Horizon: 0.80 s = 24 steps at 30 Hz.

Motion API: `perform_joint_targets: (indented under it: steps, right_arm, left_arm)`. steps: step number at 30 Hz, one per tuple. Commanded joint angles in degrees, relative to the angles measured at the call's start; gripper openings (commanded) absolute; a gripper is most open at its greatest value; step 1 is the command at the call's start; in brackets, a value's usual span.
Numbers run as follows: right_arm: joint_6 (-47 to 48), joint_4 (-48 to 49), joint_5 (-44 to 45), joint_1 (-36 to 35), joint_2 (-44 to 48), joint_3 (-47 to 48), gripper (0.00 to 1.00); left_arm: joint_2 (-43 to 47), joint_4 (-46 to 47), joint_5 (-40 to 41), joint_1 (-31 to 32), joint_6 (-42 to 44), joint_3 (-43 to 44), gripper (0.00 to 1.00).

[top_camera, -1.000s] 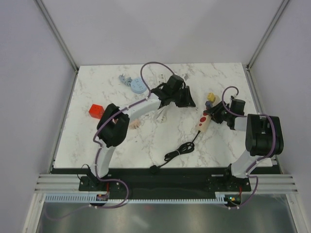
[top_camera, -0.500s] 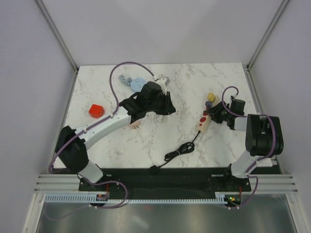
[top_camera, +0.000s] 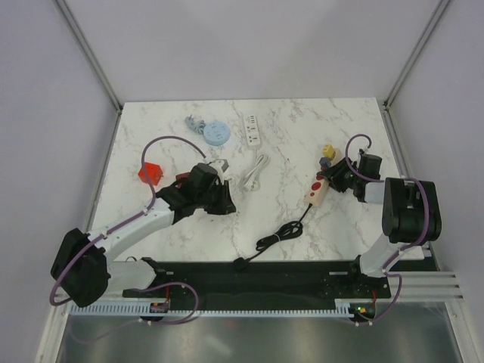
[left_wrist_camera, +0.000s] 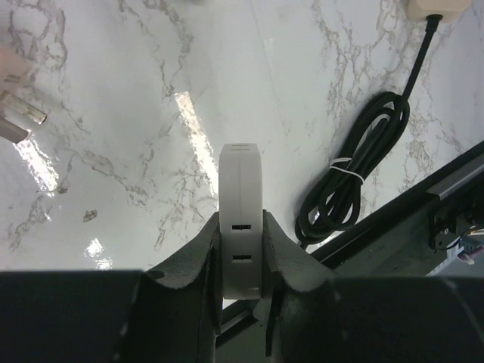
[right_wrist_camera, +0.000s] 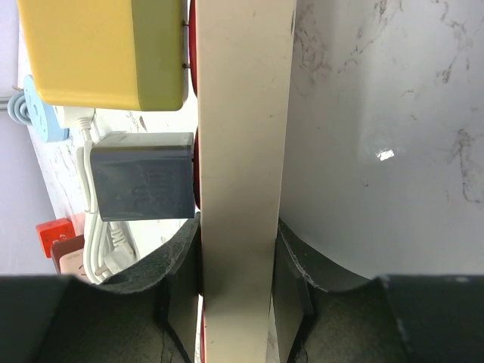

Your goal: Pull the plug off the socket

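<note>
Two arms work from the near edge of the table [top_camera: 355,121]. Nearest lies a coiled black cable [top_camera: 276,238], which runs up to the socket strip [top_camera: 318,189].

Left arm [top_camera: 136,223]: the left jaws are closed on a white plug [left_wrist_camera: 241,181], held edge-up above the marble and well apart from the strip.

Right arm [top_camera: 408,208]: the right jaws clamp the cream strip across its socket face and back at the right of the table. A yellow plug [right_wrist_camera: 102,49] and a grey plug [right_wrist_camera: 140,178] sit seated in its face.

Farther back lie a white cord [top_camera: 255,172] and a white power strip [top_camera: 252,130].

Judged step: extraction of the white plug appears complete. Next move: lower it onto bare table and release the left jaws, with the strip kept restrained.
</note>
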<state>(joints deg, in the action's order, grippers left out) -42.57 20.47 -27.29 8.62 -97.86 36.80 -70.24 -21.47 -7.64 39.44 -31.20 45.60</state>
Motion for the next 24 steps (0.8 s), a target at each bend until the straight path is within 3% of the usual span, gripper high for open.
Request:
perform_joint_targets:
  steps: [1,7,15,16,19,24]
  right_arm:
    - [5.7,-4.4,6.1,0.2,-2.0,-0.7,0.0]
    - [5.7,-4.6,5.8,0.3,-2.0,-0.6,0.0]
    - [6.1,-4.9,5.6,0.3,-2.1,-0.4,0.0]
    - [6.1,-4.9,5.6,0.3,-2.1,-0.4,0.0]
    - [6.2,-4.9,5.5,0.3,-2.1,-0.4,0.0]
    - [6.4,-5.1,5.5,0.3,-2.1,-0.3,0.0]
  left_arm:
    - [-0.1,0.7,-2.5,-2.5,-1.9,-1.4,0.07]
    - [-2.8,2.6,-5.5,-6.1,-1.8,-1.7,0.11]
    - [-4.7,2.1,-5.0,-7.9,-1.3,-1.9,0.46]
    - [-4.6,1.9,-4.8,-8.0,-1.4,-1.9,0.61]
    - [-2.5,1.4,-3.8,-8.0,-1.3,-1.9,0.79]
    - [3.4,-0.8,-1.2,-8.0,-1.1,-0.3,0.89]
